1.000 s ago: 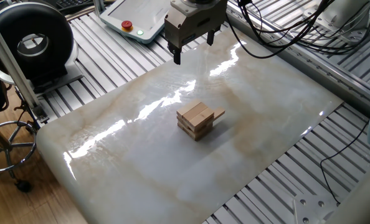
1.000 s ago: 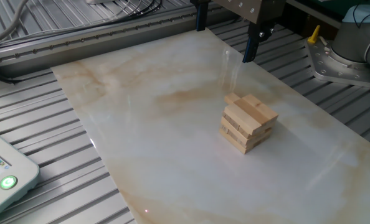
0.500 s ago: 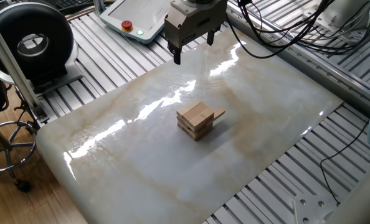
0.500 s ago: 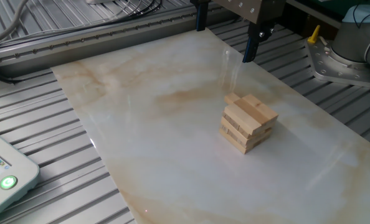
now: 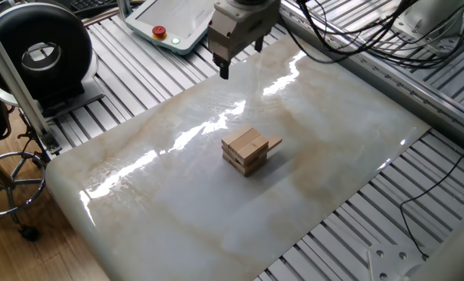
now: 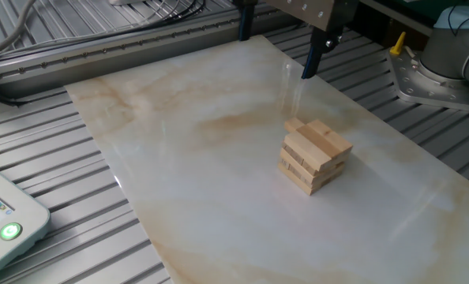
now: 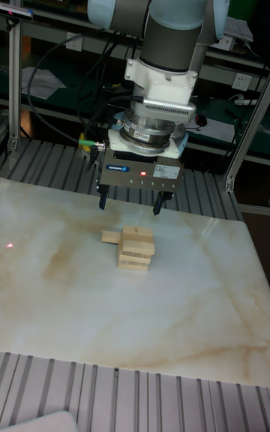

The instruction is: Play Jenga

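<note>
The Jenga tower [image 5: 246, 151] is a low stack of tan wooden blocks in crosswise layers near the middle of the marble slab. It also shows in the other fixed view [image 6: 315, 156] and the tall view [image 7: 136, 249]. One slim block [image 7: 111, 236] juts out sideways from an upper layer [image 5: 273, 143]. My gripper [image 5: 241, 56] hangs above the slab behind the tower, well apart from it. Its two dark fingers [image 7: 101, 200] are spread wide, open with nothing between them. The gripper [image 6: 275, 43] is also seen from the opposite side.
The marble slab [image 5: 177, 203] lies on a ribbed aluminium table. A teach pendant [image 5: 165, 23] with a red button sits beyond the slab's far corner. Black cables [image 5: 357, 39] run along the far right edge. A black round device [image 5: 37, 55] and a stool [image 5: 1, 168] stand at the left.
The gripper has shifted slightly away from the tower toward the slab's far edge, still open. The tower has not moved.
</note>
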Controlling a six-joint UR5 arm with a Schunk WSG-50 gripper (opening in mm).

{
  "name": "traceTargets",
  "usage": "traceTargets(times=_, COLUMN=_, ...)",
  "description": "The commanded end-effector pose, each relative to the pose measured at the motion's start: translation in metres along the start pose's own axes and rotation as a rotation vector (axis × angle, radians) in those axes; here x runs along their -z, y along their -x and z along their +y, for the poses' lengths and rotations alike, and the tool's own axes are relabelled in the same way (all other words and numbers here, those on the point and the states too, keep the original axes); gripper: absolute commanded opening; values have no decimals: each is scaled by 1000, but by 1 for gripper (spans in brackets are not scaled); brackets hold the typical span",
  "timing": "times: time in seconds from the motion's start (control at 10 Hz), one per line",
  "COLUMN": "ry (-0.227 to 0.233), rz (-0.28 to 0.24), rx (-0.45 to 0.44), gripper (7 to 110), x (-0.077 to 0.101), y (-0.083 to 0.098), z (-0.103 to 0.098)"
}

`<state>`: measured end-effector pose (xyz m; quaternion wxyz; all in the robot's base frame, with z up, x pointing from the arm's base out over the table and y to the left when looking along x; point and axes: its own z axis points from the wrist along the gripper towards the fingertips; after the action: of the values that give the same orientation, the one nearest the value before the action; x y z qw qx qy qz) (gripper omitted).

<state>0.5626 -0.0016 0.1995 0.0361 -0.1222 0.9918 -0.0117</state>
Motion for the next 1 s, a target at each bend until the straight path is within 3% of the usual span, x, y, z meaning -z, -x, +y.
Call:
traceTargets(times=0.0, ry=-1, rz=-40, rx=135, gripper=7, x=1, y=10, z=0)
traceTargets(times=0.3, ry=9, rz=-38, rx=157, gripper=7, x=1, y=9, z=3)
traceTargets(times=0.9, ry=11, rz=-53, rx=312, gripper=7, x=-1, y=9, z=1)
